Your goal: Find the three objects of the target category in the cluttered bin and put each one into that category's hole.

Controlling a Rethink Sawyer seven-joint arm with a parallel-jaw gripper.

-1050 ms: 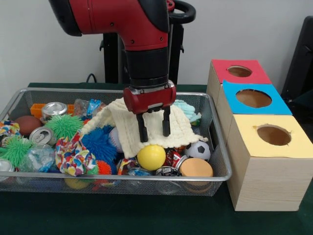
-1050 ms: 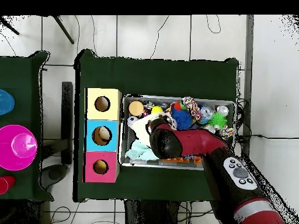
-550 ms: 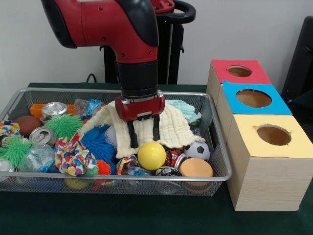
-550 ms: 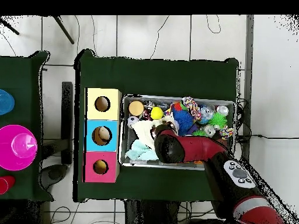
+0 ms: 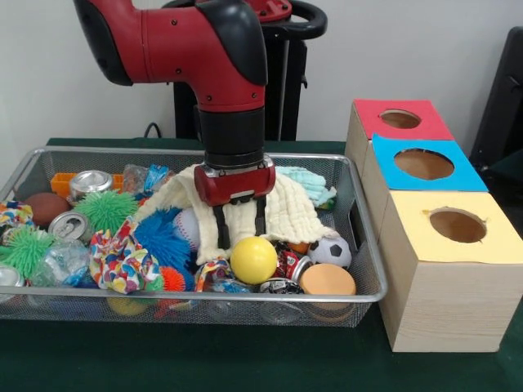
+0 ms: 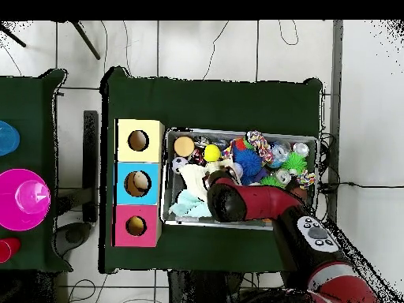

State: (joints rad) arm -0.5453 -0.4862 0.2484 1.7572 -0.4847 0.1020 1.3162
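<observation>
my gripper is down in the wire bin, fingers apart, straddling a fold of the cream cloth just behind the yellow ball. i can't tell the target category; if it's cloths, i should close on the bunched fold, lift straight up so nothing else snags, then carry it to the box with three holes. fingertips are partly sunk in the cloth, and in the overhead view my arm covers them.

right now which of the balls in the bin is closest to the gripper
The yellow ball, just in front of the gripper. The soccer ball lies farther toward the boxes, and the brown ball sits at the opposite end.
</observation>
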